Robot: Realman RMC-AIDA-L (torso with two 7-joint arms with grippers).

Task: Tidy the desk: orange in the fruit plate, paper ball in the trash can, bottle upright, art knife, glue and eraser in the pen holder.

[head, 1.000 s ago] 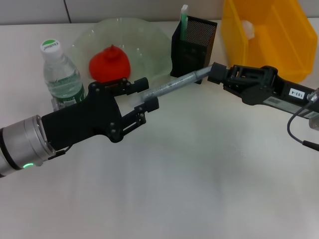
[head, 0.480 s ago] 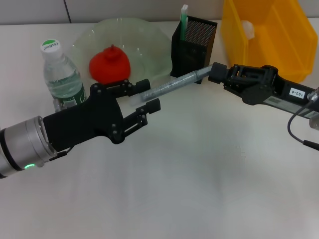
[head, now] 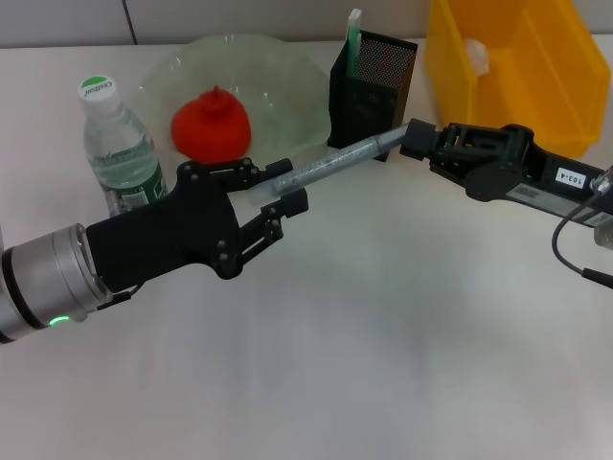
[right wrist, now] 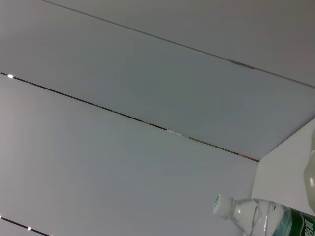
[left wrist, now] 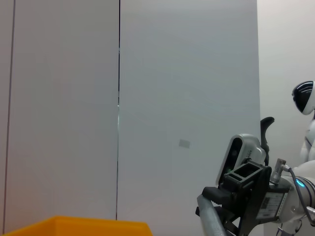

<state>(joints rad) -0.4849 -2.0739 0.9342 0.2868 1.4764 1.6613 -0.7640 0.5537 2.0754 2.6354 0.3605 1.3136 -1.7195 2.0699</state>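
Observation:
A grey stick, the art knife (head: 335, 161), hangs in the air in front of the pen holder (head: 375, 86). My right gripper (head: 414, 142) is shut on its far end, which also shows in the left wrist view (left wrist: 212, 223). My left gripper (head: 273, 187) is open, one finger on each side of the near end. The orange (head: 211, 125) lies in the fruit plate (head: 287, 81). The bottle (head: 117, 144) stands upright at the left and also shows in the right wrist view (right wrist: 261, 219). A white paper ball (head: 476, 56) lies in the trash can (head: 536, 57). A green-and-white stick (head: 352, 40) stands in the pen holder. The eraser is out of view.
The pen holder stands between the fruit plate and the trash can at the back of the desk (head: 383, 335). The right arm's cable (head: 575, 240) hangs at the right edge. The yellow rim of the trash can (left wrist: 74, 225) shows in the left wrist view.
My left gripper has shifted slightly right and towards me, and its upper finger has come closer to the stick. The stick and the right gripper have not moved.

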